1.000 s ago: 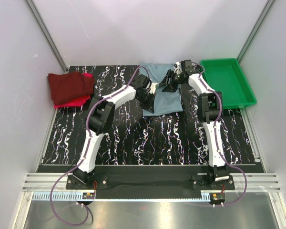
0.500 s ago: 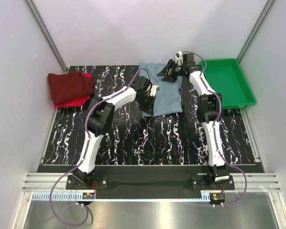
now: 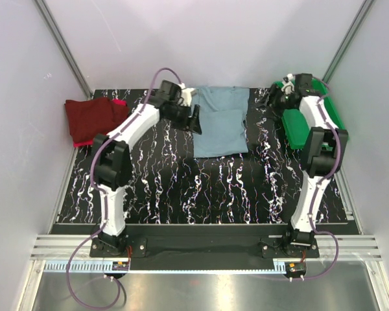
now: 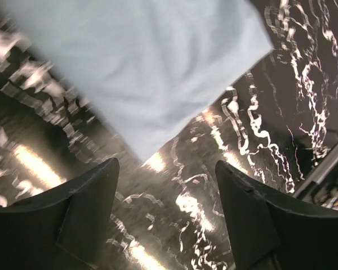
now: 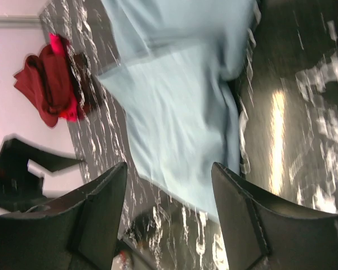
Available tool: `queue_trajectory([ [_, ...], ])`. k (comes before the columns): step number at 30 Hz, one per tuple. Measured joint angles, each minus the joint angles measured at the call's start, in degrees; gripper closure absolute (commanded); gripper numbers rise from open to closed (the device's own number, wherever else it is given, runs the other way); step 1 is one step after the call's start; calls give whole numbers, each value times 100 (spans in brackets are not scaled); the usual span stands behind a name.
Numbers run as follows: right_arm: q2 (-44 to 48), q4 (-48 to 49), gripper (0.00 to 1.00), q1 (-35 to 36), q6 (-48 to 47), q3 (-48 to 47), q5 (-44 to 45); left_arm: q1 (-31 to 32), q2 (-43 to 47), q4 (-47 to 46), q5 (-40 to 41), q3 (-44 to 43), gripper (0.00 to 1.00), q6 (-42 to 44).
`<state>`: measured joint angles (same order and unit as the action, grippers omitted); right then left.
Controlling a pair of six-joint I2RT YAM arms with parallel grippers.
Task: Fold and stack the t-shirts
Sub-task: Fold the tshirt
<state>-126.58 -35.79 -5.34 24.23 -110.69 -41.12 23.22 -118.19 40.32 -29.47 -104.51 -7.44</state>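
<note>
R gripper [image 5: 169, 169] fingers spread wide, nothing btwn. Grey-blue shirt [image 5: 180, 112] lies folded on black marbled table [image 5: 293, 112]. Maroon shirt [image 5: 45, 84] w/ red shirt [image 5: 67, 109] touching it, upper left, well apart from the grey-blue one. Blurry.

No text, labels or numbers legible, grey-blue t-shirt [image 3: 220, 126] plain, green tray [image 3: 293, 126] unmarked

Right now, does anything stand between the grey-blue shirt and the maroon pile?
Nothing lies there. Only the left arm hangs over that table strip, the left gripper at the left edge of the grey-blue shirt.
</note>
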Motion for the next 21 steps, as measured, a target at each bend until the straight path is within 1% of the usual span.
queue_trajectory([
  [4, 516, -33, 29, -28, 13, 1226, -61, -444, -50, -118, -251, 481, 24, -273],
  [8, 461, -173, 28, 118, 61, 1993, -66, -535, -402, -155, -492, 750, 24, -581],
  [11, 409, -295, 28, 168, 70, 2168, -61, -507, -629, -249, -697, 820, 24, -813],
  [17, 369, -245, 28, 162, 146, 2323, -61, -476, -839, -614, -1084, 892, 24, -1327],
  [21, 55, -173, 27, 188, 168, 2225, -66, -474, -1058, -831, -1211, 881, 25, -1526],
])
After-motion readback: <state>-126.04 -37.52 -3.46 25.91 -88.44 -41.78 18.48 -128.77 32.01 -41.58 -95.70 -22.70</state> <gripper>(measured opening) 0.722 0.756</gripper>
